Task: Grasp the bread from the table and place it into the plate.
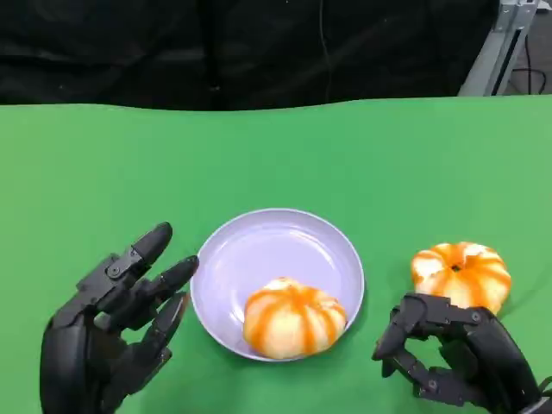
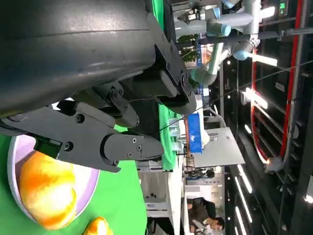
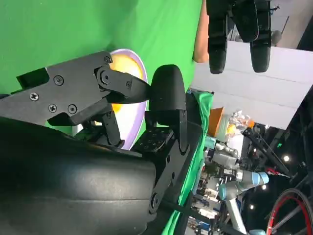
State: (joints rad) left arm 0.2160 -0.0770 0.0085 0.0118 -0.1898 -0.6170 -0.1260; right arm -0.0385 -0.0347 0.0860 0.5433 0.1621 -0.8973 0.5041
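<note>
Two pumpkin-shaped breads with orange stripes are in the head view. One bread (image 1: 293, 317) lies in the lavender plate (image 1: 259, 250) at its near right side, also seen as the bread (image 2: 46, 196) in the plate (image 2: 88, 183). The other bread (image 1: 462, 272) lies on the green table to the right of the plate. My right hand (image 1: 453, 358) sits just in front of that bread, fingers curled toward it, holding nothing. My left hand (image 1: 112, 323) hovers left of the plate, fingers spread and empty. The plate (image 3: 131, 61) shows behind my right fingers (image 3: 168, 105).
The green table (image 1: 276, 155) stretches wide behind the plate, ending at a black backdrop. A grey metal frame (image 1: 504, 43) stands at the far right corner. Other robot arms and a person stand far off in the wrist views.
</note>
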